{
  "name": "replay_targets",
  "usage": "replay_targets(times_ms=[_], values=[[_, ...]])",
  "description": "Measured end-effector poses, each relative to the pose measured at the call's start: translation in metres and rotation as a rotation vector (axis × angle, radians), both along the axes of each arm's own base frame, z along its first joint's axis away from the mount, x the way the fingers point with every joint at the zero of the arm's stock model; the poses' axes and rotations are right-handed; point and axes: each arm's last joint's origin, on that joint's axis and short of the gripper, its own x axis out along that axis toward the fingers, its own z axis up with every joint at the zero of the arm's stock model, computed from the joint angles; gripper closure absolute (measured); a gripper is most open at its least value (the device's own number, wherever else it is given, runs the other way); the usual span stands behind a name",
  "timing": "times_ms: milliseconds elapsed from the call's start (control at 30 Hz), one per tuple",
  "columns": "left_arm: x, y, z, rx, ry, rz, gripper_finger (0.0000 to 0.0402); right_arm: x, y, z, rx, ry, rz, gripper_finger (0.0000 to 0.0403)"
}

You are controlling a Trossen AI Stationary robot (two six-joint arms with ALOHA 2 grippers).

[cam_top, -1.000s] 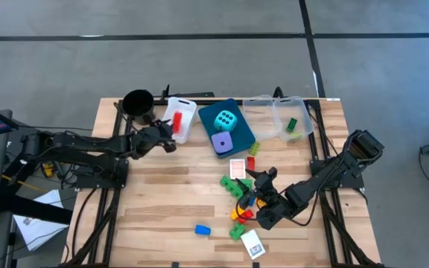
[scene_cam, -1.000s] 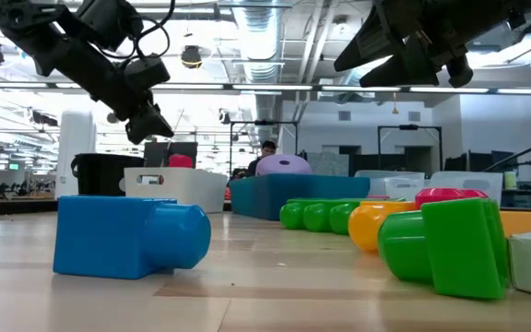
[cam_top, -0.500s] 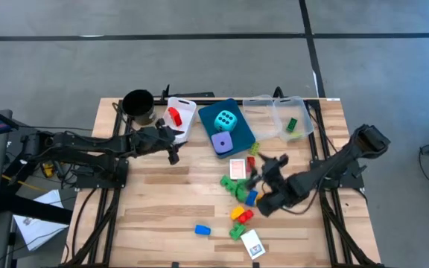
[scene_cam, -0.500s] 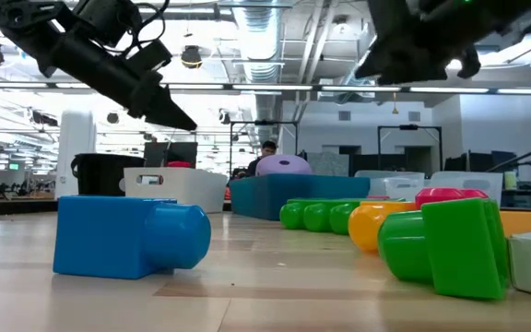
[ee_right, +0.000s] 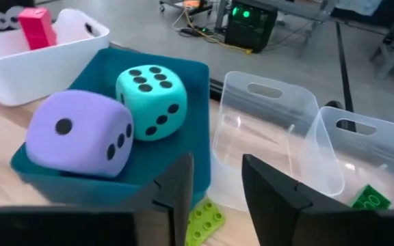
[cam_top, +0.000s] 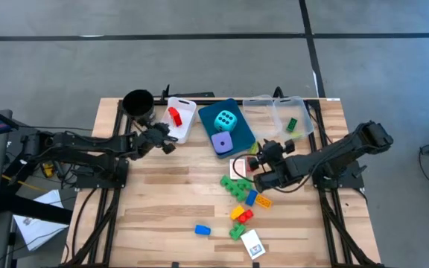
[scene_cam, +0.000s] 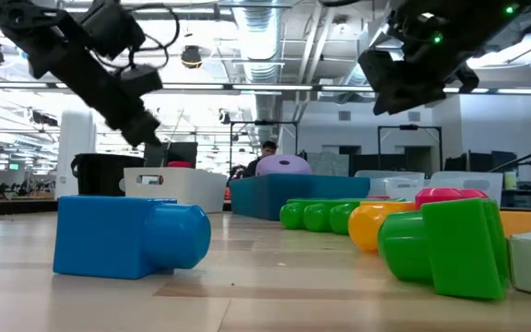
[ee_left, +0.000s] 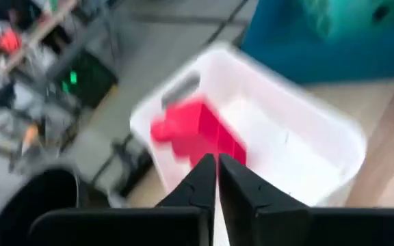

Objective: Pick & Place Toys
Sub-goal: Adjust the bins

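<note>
from above, my left gripper [cam_top: 171,143] hangs beside the white rectangular bin [cam_top: 185,113] where a red plastic brick [cam_top: 174,117] lies; my right gripper [cam_top: 258,158] sits over the loose bricks near the small flat card [cam_top: 237,168].

at table height, a blue plastic brick [scene_cam: 129,235] lies nearest.

my left wrist shows my fingers [ee_left: 200,188] pressed together, holding nothing.

my right wrist shows my fingers [ee_right: 176,188] narrowly apart, empty, before the cyan dotted die [ee_right: 151,92] and purple dotted die [ee_right: 82,135] in the blue bin [ee_right: 190,75].
</note>
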Motion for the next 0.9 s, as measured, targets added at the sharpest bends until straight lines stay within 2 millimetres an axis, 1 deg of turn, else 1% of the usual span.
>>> replay_targets(times_ms=[167, 300, 367, 467, 567, 667, 767, 900], values=[[-0.016, 0.006, -0.014, -0.121, 0.052, 0.139, 0.0400, 0.001, 0.000, 0.000, -0.003, 0.014, 0.010, 0.0290], [-0.024, 0.011, -0.024, -0.129, 0.055, 0.193, 0.0401, 0.001, 0.001, 0.000, 0.000, 0.007, 0.010, 0.0291], [-0.025, 0.014, -0.027, -0.142, 0.017, 0.192, 0.0401, 0.002, 0.001, 0.000, 0.003, -0.003, 0.010, 0.0291], [-0.025, 0.015, -0.033, -0.170, -0.051, 0.137, 0.0401, 0.003, 0.001, 0.000, 0.009, -0.009, 0.012, 0.0291], [-0.022, 0.013, -0.035, -0.209, -0.124, 0.041, 0.0401, 0.005, 0.001, -0.001, 0.051, 0.014, 0.034, 0.0291], [-0.018, 0.011, -0.036, -0.266, -0.204, -0.072, 0.0401, 0.010, 0.002, -0.001, 0.090, 0.049, 0.084, 0.0291], [-0.015, 0.008, -0.036, -0.326, -0.230, -0.183, 0.0401, 0.019, 0.001, 0.001, 0.125, 0.038, 0.135, 0.0291], [-0.014, 0.008, -0.035, -0.332, -0.244, -0.206, 0.0401, 0.031, 0.001, 0.004, 0.191, 0.029, 0.245, 0.0291]])
